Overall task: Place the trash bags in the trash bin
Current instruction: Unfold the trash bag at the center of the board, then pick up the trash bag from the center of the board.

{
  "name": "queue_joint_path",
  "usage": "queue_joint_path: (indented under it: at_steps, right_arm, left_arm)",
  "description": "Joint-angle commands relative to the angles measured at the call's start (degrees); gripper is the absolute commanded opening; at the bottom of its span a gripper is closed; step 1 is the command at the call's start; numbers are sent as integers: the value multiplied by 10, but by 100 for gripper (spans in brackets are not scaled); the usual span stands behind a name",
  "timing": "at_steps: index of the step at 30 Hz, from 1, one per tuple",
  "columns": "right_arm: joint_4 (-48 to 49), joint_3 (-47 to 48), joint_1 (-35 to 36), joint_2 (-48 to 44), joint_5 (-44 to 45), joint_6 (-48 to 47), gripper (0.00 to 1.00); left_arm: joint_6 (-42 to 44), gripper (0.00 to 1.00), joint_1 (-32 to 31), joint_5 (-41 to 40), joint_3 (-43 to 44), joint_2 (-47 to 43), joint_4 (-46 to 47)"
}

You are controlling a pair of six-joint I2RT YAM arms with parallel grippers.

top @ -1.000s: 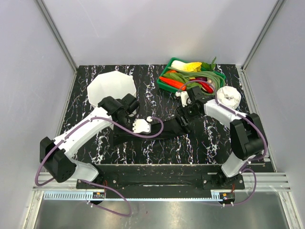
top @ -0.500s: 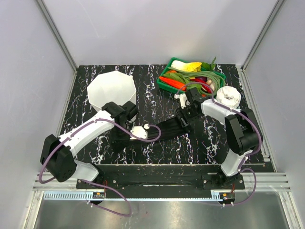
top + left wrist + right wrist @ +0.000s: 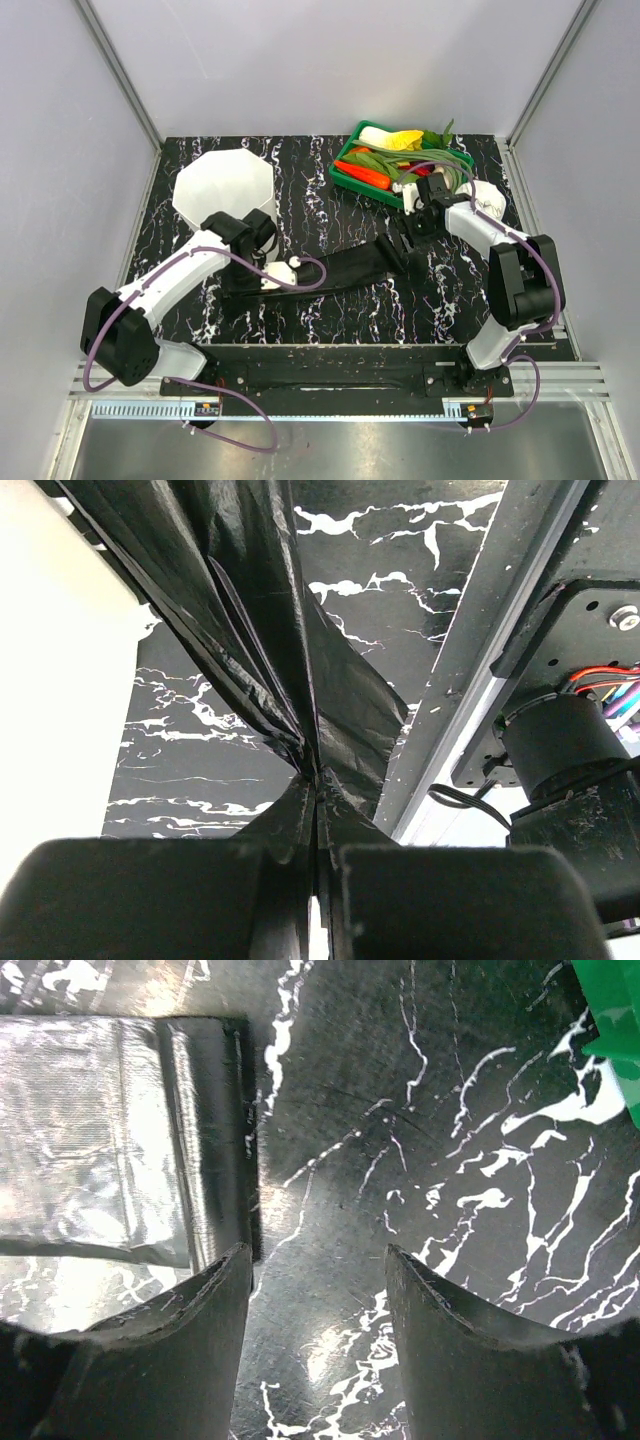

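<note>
A black trash bag (image 3: pixel 345 268) lies stretched across the middle of the table. My left gripper (image 3: pixel 243 277) is shut on its left end, just in front of the white faceted trash bin (image 3: pixel 222 190). In the left wrist view the film (image 3: pixel 260 610) fans out from the pinched jaws (image 3: pixel 318 785), with the bin's white wall (image 3: pixel 50 700) at the left. My right gripper (image 3: pixel 408 235) stands open at the bag's right end. In its wrist view the jaws (image 3: pixel 318 1260) hold nothing over bare table. The bag's glossy folded end (image 3: pixel 120 1140) lies just left of the left finger (image 3: pixel 190 1330).
A green tray of vegetables (image 3: pixel 345 172) stands at the back right, its corner (image 3: pixel 615 1010) showing near my right gripper. A white roll (image 3: pixel 487 192) sits beside my right arm. The table's near rail (image 3: pixel 470 660) and an arm base (image 3: pixel 560 750) lie close to my left gripper.
My left gripper has pulled the bag's end to the left. The bin has shifted slightly left. My right gripper has drawn back to the right, off the bag, with its jaws slightly narrower.
</note>
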Motion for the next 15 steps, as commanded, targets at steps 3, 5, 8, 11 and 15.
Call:
queue_joint_path:
  at_steps: [3, 5, 8, 11, 15]
  right_arm:
    - [-10, 48, 17, -29, -55, 10, 63]
    - [-3, 50, 26, -20, -55, 12, 63]
    - [2, 57, 35, 4, -59, 13, 64]
    - [14, 54, 46, 23, -66, 18, 66]
    - [30, 41, 63, 33, -62, 22, 66]
  left_arm:
    - [4, 0, 2, 30, 12, -8, -20]
    - [0, 0, 1, 33, 15, -2, -20]
    - [-4, 0, 0, 44, 20, 6, -20]
    - [-9, 0, -5, 52, 24, 11, -20]
    - [-14, 0, -11, 60, 27, 15, -20]
